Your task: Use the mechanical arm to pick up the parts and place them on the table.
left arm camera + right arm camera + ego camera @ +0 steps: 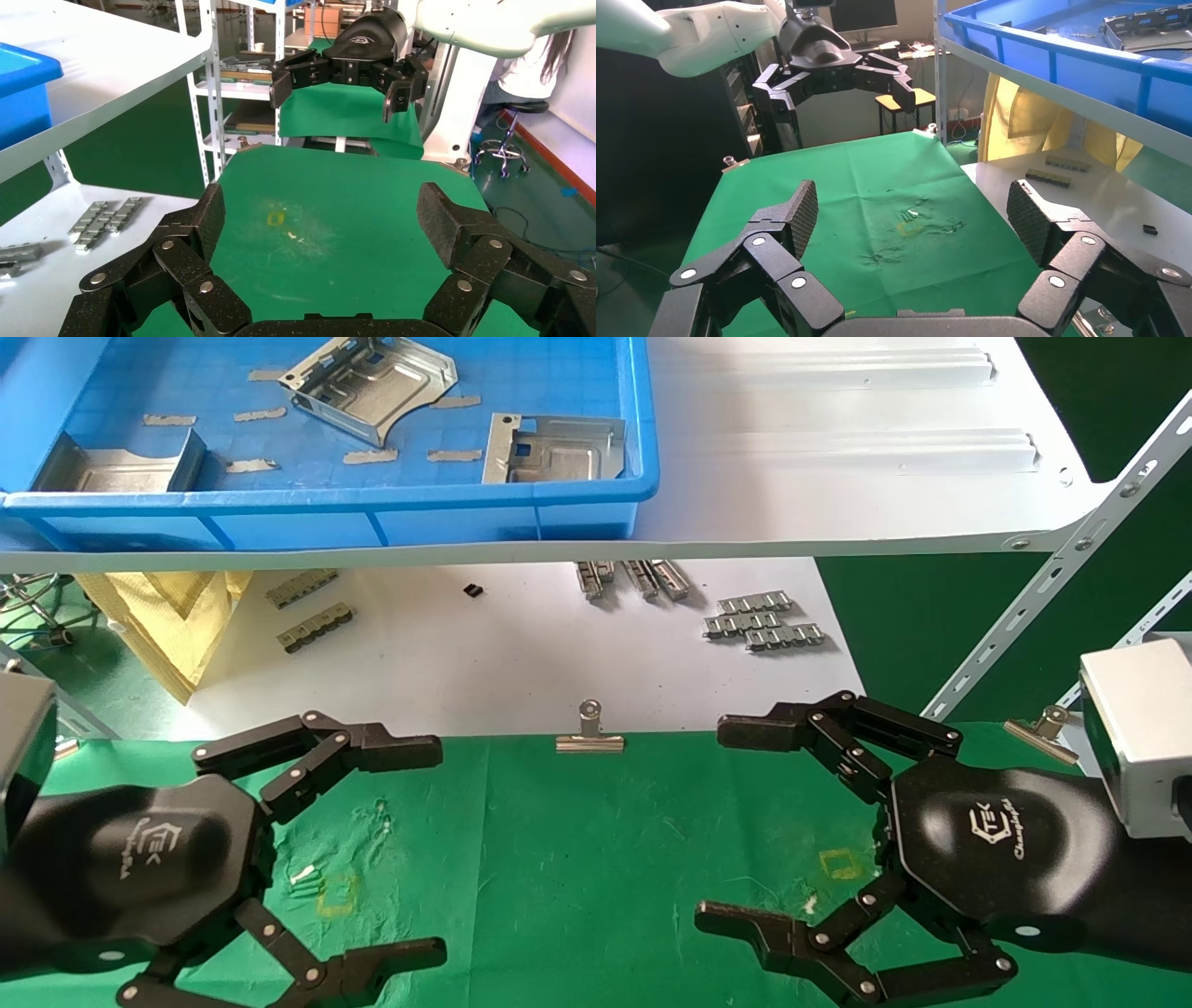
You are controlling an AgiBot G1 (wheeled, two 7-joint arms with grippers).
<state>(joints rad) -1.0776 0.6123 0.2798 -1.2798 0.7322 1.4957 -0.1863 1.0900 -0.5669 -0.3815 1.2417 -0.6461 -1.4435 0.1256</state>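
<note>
We are finding both arms hovering high over the table (577, 859), its green cloth filling the lower half of the head frame. The left gripper (433, 845) is sitting at lower left with its fingers spread wide and holding nothing; the right gripper (712, 826) at lower right is likewise released and empty. Both wrist views are confirming this, each showing bare cloth between parted fingers.

The parts are lying in the blue bin (596, 491) on the white shelf (838, 439) across the top of the frame, well apart from either gripper. We are counting three: one part (372, 384) at upper centre resting tilted, a second part (551, 447) close to the bin's right wall, and a third part (116, 467) at upper left, against the front wall.

In our judgement no pick is yet under way, and the hazards are lying ahead:
- The bin's front wall and the shelf edge are standing between the grippers and the parts; a low approach is risking a strike on either.
- The plates are thin and glossy with bent edges, so a shallow pinch is likely to slip or tip them.
- The part by the right wall is leaving little finger room.
- The binder clip (589, 736) at the cloth's far edge and the yellow squares (843, 864) are marking tight limits; a careless drop is risking a snag or a missed mark.
</note>
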